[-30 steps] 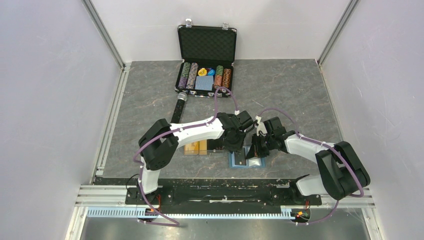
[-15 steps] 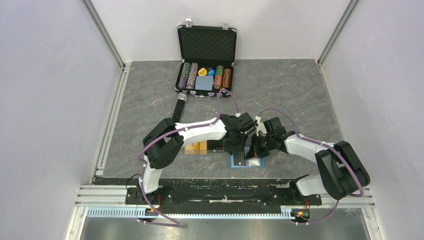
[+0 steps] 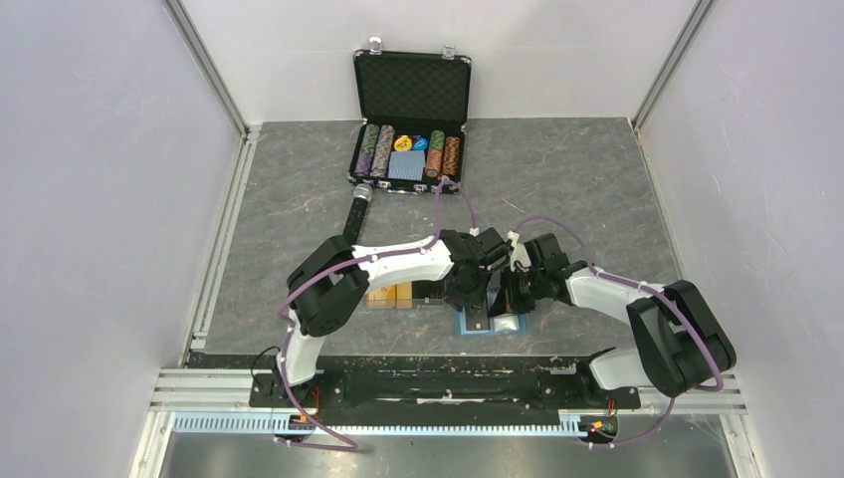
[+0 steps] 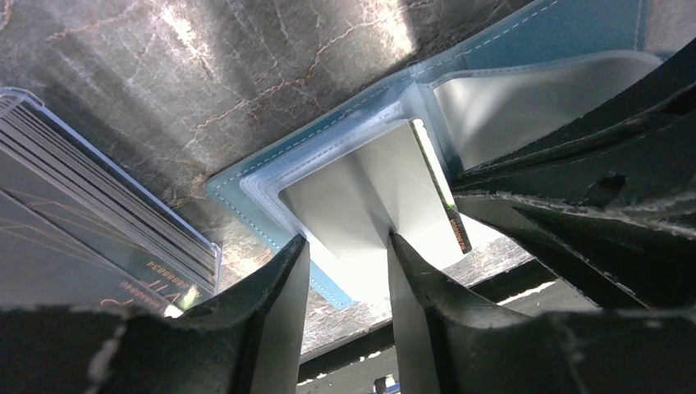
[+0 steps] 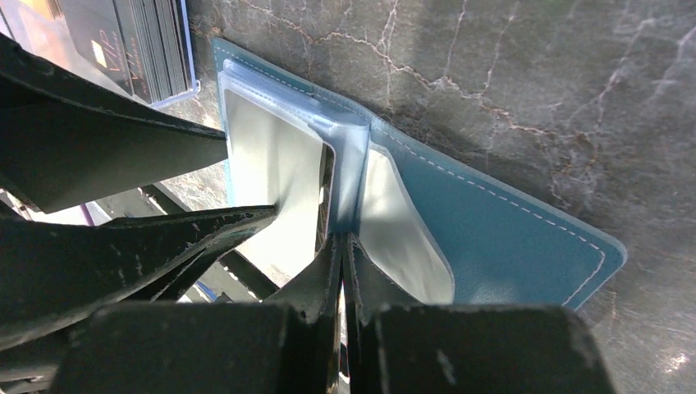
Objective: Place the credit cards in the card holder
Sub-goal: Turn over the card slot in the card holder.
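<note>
Left arm (image 3: 398, 261) has swung its elbow a touch rightward and eased closer over the card holder (image 5: 492, 230), which lies open at the middle of the table's (image 3: 597, 179) near edge. Left gripper (image 4: 346, 242): jaws apart, straddling the clear sleeve (image 4: 345, 189), nothing pinched that we can see. One credit card (image 4: 441, 185) lies flat in that sleeve, seemingly partway in. Right gripper (image 5: 342, 240): clamped tight, tips at the fold. We judge the job barely begun: orange credit cards (image 3: 390, 296) wait just left of the holder.

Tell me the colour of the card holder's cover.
The card holder is teal-blue with pale edge stitching; clearest in the right wrist view.
</note>
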Controlling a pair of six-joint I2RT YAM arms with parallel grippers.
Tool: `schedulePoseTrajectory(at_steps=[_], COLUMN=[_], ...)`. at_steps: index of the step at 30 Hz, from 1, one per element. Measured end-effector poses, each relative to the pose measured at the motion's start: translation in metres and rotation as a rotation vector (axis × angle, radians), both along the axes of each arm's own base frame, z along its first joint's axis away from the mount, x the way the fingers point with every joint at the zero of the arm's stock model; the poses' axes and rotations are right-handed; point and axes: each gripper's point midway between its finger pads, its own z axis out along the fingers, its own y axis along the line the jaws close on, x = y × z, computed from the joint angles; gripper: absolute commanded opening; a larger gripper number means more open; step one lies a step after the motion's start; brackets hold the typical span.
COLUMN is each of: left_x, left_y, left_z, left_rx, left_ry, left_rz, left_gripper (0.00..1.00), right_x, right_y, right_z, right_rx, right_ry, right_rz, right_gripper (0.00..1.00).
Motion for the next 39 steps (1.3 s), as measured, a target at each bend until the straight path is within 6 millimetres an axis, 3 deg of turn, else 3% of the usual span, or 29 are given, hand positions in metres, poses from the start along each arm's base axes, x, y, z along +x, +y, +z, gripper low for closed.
schedulePoseTrajectory(at_steps=[9, 16, 25, 33, 39], left_x=[0.002, 0.002, -0.009, -0.013, -0.012], left_y=[-0.004, -0.01, -0.052, -0.057, -0.058], left_z=[0.006, 0.026, 0.053, 0.055, 0.052], left_rx=[-0.035, -0.093, -0.298, -0.324, -0.331], left_ry=[0.009, 0.002, 0.036, 0.065, 0.063], left_rz=[0.003, 0.0, -0.045, -0.023, -0.019], left_gripper=[0.36, 0.34, 0.39, 0.39, 0.39], right_x=[0.0, 0.0, -0.001, -0.004, -0.001], right_y=[0.0, 0.0, 0.002, -0.002, -0.01], right_z=[0.0, 0.0, 0.0, 0.003, 0.016], right_rx=[0.001, 0.002, 0.003, -0.029, -0.086], right_ry=[0.001, 0.004, 0.003, 0.025, 0.008], right_rz=[0.0, -0.003, 0.002, -0.002, -0.019], right_gripper=[0.0, 0.0, 0.0, 0.05, 0.1])
